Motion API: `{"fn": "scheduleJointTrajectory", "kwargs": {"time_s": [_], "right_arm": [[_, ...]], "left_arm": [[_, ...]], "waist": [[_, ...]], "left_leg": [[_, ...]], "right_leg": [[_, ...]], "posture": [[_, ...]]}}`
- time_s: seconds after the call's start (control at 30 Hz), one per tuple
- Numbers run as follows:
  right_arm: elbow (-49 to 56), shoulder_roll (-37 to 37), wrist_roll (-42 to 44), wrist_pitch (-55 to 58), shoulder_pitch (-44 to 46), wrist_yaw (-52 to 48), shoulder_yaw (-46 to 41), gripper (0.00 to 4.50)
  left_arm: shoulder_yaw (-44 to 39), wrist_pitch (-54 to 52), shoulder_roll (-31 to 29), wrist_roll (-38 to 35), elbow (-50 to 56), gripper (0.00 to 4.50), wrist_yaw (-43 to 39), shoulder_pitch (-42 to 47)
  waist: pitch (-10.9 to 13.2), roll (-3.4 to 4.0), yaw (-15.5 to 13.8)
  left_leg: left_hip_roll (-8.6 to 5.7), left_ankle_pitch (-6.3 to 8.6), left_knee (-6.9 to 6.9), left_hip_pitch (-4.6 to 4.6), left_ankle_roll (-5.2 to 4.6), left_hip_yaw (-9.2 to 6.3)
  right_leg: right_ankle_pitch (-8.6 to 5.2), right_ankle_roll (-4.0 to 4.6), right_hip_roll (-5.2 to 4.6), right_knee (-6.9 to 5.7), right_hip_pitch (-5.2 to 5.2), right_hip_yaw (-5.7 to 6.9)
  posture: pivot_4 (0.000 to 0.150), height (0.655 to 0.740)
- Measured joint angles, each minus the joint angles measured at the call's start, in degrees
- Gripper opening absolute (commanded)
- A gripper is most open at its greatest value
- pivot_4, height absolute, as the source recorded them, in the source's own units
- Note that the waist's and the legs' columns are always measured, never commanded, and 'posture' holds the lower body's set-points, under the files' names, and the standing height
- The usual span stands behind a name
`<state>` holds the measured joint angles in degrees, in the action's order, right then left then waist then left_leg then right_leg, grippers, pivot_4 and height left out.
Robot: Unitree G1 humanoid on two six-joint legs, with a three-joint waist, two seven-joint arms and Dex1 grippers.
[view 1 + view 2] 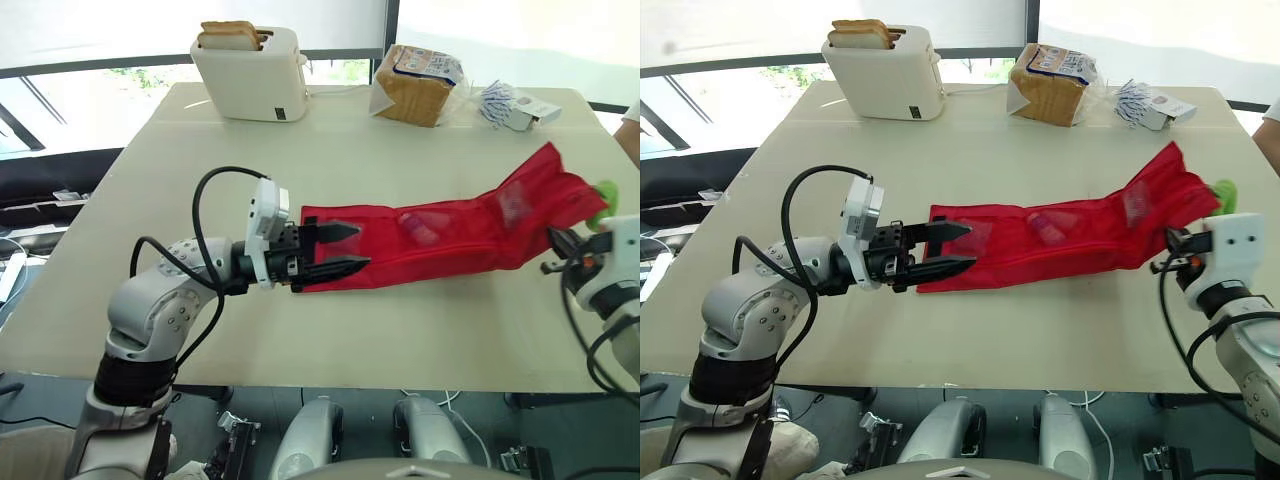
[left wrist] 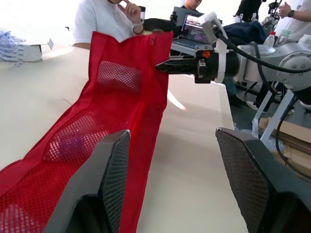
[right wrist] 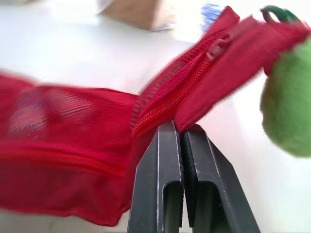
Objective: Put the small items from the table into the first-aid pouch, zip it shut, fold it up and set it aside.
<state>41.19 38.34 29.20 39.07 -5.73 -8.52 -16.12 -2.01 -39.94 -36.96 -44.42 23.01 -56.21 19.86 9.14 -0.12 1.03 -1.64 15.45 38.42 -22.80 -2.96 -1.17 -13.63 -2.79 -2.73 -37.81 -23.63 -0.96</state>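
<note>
Red mesh pouch (image 1: 460, 235) lies stretched flat across the bench (image 1: 400, 340), running from mid-bench out to the right edge. Its right end is raised off the surface. Zip (image 3: 184, 82) runs along the pouch, with the slider near the raised end; can't tell if it's fully closed. Green fuzzy tag (image 3: 286, 111) hangs at that end.

Inside, through the mesh: a pink-purple item (image 1: 420, 228) about halfway along and a pale item (image 1: 515, 205) nearer the right end; both too blurred to name.

Left fingers (image 1: 338, 232) are spread apart at the pouch's left end, one over the mesh and one along its near edge. Contact can't be told. Right fingers (image 3: 171, 145) are pressed together, pinching the red fabric just below the zip, at the right edge of the bench.

Along the far edge: toaster (image 1: 255, 75) with two bread slices (image 1: 230, 35) in it, bagged loaf (image 1: 415, 85), and a small box (image 1: 520, 110) of blue-white packets toward the far right corner.
</note>
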Motion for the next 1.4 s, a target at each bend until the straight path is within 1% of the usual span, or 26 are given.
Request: {"fn": "scheduleJointTrajectory", "kwargs": {"time_s": [0.1, 0.17, 0.23, 0.37, 0.43, 0.47, 0.6, 0.63, 0.7, 0.83, 0.87, 0.9, 1.03, 1.1, 1.13, 1.17, 1.2, 1.27, 1.33, 1.4], "right_arm": [[1.32, 3.34, -7.20, -2.18, 0.99, -2.39, 9.07, 0.09], [1.08, 5.62, -13.57, -3.75, 3.36, -4.08, 17.26, 0.09], [-0.34, 5.79, -18.76, -5.55, 5.20, -5.31, 23.70, 0.09], [-5.75, 5.50, -27.86, -8.81, 6.56, -7.47, 34.03, 0.09], [-7.93, 5.27, -31.80, -10.15, 7.67, -8.97, 36.87, 0.09], [-8.05, 5.26, -32.01, -10.23, 7.75, -9.04, 36.96, 0.09], [-11.18, 3.39, -35.60, -9.33, 12.67, -12.95, 39.64, 0.09], [-11.79, 2.59, -35.78, -9.11, 13.88, -14.25, 40.09, 0.32], [-12.07, 1.36, -35.57, -8.87, 14.60, -16.56, 40.22, 0.95], [-10.13, -0.13, -32.13, -6.94, 12.83, -20.06, 37.66, 3.00], [-7.61, -0.69, -28.21, -5.35, 11.60, -22.32, 34.29, 3.55], [-6.27, -0.61, -26.39, -4.71, 11.16, -23.35, 32.88, 3.74], [0.81, -0.31, -17.67, 0.09, 9.28, -27.57, 25.38, 3.74], [2.60, -0.40, -15.26, 1.66, 8.97, -28.19, 23.28, 3.74], [4.64, -0.50, -11.95, 3.66, 8.73, -28.70, 20.29, 3.74], [5.42, -0.53, -10.50, 4.38, 8.42, -28.85, 19.05, 3.74], [7.23, -0.75, -6.67, 6.04, 7.58, -29.47, 15.44, 3.74], [8.66, -1.92, -1.21, 8.27, 6.81, -29.79, 11.65, 3.74], [10.08, -2.95, 6.58, 11.45, 6.34, -29.85, 7.67, 3.74], [10.07, -2.88, 13.53, 14.53, 7.71, -28.98, 4.45, 3.74]], "left_arm": [[-1.23, 1.40, -0.75, 0.48, -1.04, 3.02, -0.50, -2.58], [-2.58, 2.08, -1.53, 0.89, -2.06, 3.02, -0.61, -4.48], [-3.22, 2.89, -1.89, 1.53, -2.48, 3.02, -0.89, -5.93], [-4.44, 3.58, -2.01, 1.86, -3.28, 3.02, -0.84, -8.24], [-4.63, 3.77, -2.04, 2.14, -3.35, 3.02, -0.51, -8.86], [-4.63, 3.77, -2.04, 2.14, -3.35, 3.02, -0.47, -8.86], [-4.75, 3.73, -2.09, 2.22, -3.30, 3.02, 0.52, -9.37], [-4.73, 3.66, -2.07, 2.22, -3.31, 3.02, 0.84, -9.59], [-4.75, 3.47, -2.08, 2.16, -3.32, 3.02, 1.39, -10.12], [-5.76, 2.32, -2.12, 1.63, -3.47, 3.02, 2.09, -11.68], [-6.63, 1.52, -2.15, 1.33, -3.52, 3.02, 2.57, -12.08], [-6.83, 1.36, -2.20, 1.30, -3.55, 3.02, 2.72, -12.39], [-7.14, -0.54, -2.16, 0.43, -3.94, 3.02, 3.13, -14.10], [-7.22, -1.22, -2.10, 0.06, -4.13, 3.02, 3.74, -14.36], [-8.01, -2.15, -2.00, -0.54, -4.57, 3.02, 4.39, -14.50], [-8.37, -2.39, -1.93, -0.78, -4.73, 3.02, 4.74, -14.53], [-9.26, -2.84, -1.81, -0.90, -5.24, 3.02, 5.40, -14.55], [-9.76, -3.35, -1.57, -1.31, -5.77, 3.02, 5.99, -14.64], [-9.93, -3.65, -1.12, -1.88, -6.13, 3.02, 6.48, -14.62], [-9.97, -3.67, -1.04, -2.02, -6.78, 3.02, 6.47, -14.57]], "waist": [[0.03, -0.05, -0.11], [0.06, -0.10, -0.19], [0.07, -0.15, -0.29], [0.11, -0.31, -0.43], [0.08, -0.40, -0.43], [0.08, -0.41, -0.43], [0.02, -0.57, 0.04], [0.02, -0.57, 0.09], [0.02, -0.57, -0.04], [0.04, -0.59, -0.37], [0.05, -0.57, -0.45], [0.05, -0.57, -0.47], [0.05, -0.58, -0.57], [0.05, -0.58, -0.58], [0.05, -0.58, -0.60], [0.06, -0.58, -0.60], [0.06, -0.58, -0.64], [0.06, -0.58, -0.68], [0.06, -0.58, -0.69], [0.06, -0.58, -0.58]], "left_leg": [[0.00, 0.00, 0.02, -0.01, 0.00, 0.02], [0.00, -0.01, 0.02, -0.01, 0.02, -0.02], [0.00, -0.13, 0.01, -0.03, 0.23, -0.06], [-0.03, -0.15, 0.02, -0.06, 0.26, -0.09], [-0.03, -0.15, 0.02, -0.05, 0.27, -0.11], [-0.03, -0.15, 0.02, -0.05, 0.27, -0.11], [0.03, -0.18, 0.00, 0.03, 0.32, -0.13], [0.04, -0.18, 0.00, 0.03, 0.32, -0.14], [0.04, -0.18, -0.01, 0.03, 0.32, -0.19], [0.03, -0.17, -0.01, -0.03, 0.31, -0.22], [0.00, -0.12, 0.00, -0.05, 0.22, -0.24], [-0.01, -0.08, 0.00, -0.05, 0.17, -0.25], [-0.01, -0.04, 0.00, -0.06, 0.09, -0.31], [-0.01, -0.03, 0.00, -0.07, 0.08, -0.32], [-0.01, -0.03, -0.01, -0.07, 0.08, -0.33], [-0.01, -0.03, -0.01, -0.07, 0.08, -0.33], [-0.01, -0.02, -0.02, -0.07, 0.08, -0.34], [-0.01, -0.02, -0.02, -0.07, 0.07, -0.34], [-0.01, -0.02, -0.02, -0.08, 0.07, -0.33], [-0.01, -0.02, -0.02, -0.07, 0.06, -0.32]], "right_leg": [[0.00, 0.00, -0.03, 0.01, 0.00, 0.01], [0.00, 0.01, -0.06, 0.03, 0.00, 0.03], [0.00, 0.01, -0.10, 0.07, 0.01, 0.02], [0.00, 0.01, -0.30, 0.10, 0.02, 0.05], [0.01, 0.01, -0.31, 0.10, 0.05, 0.05], [0.01, 0.01, -0.31, 0.10, 0.05, 0.05], [0.02, 0.03, -0.26, 0.08, 0.05, 0.05], [0.01, 0.04, -0.25, 0.07, 0.04, 0.06], [0.01, 0.04, -0.26, 0.07, 0.05, 0.09], [0.01, 0.04, -0.32, 0.09, 0.05, 0.14], [0.02, 0.04, -0.39, 0.08, 0.05, 0.16], [0.02, 0.04, -0.40, 0.08, 0.05, 0.17], [0.02, 0.04, -0.42, 0.10, 0.06, 0.21], [0.02, 0.04, -0.42, 0.10, 0.06, 0.22], [0.02, 0.04, -0.43, 0.09, 0.06, 0.22], [0.02, 0.04, -0.43, 0.09, 0.06, 0.23], [0.02, 0.04, -0.43, 0.10, 0.06, 0.24], [0.02, 0.04, -0.43, 0.11, 0.06, 0.25], [0.02, 0.04, -0.45, 0.11, 0.07, 0.23], [0.02, 0.05, -0.46, 0.10, 0.07, 0.23]], "posture": [[0.150, 0.7400], [0.150, 0.7400], [0.150, 0.7400], [0.150, 0.7400], [0.150, 0.7400], [0.150, 0.7400], [0.150, 0.7400], [0.150, 0.7400], [0.150, 0.7400], [0.150, 0.7400], [0.150, 0.7400], [0.150, 0.7400], [0.150, 0.7400], [0.150, 0.7400], [0.150, 0.7400], [0.150, 0.7400], [0.150, 0.7400], [0.150, 0.7400], [0.150, 0.7400], [0.150, 0.7400]]}}
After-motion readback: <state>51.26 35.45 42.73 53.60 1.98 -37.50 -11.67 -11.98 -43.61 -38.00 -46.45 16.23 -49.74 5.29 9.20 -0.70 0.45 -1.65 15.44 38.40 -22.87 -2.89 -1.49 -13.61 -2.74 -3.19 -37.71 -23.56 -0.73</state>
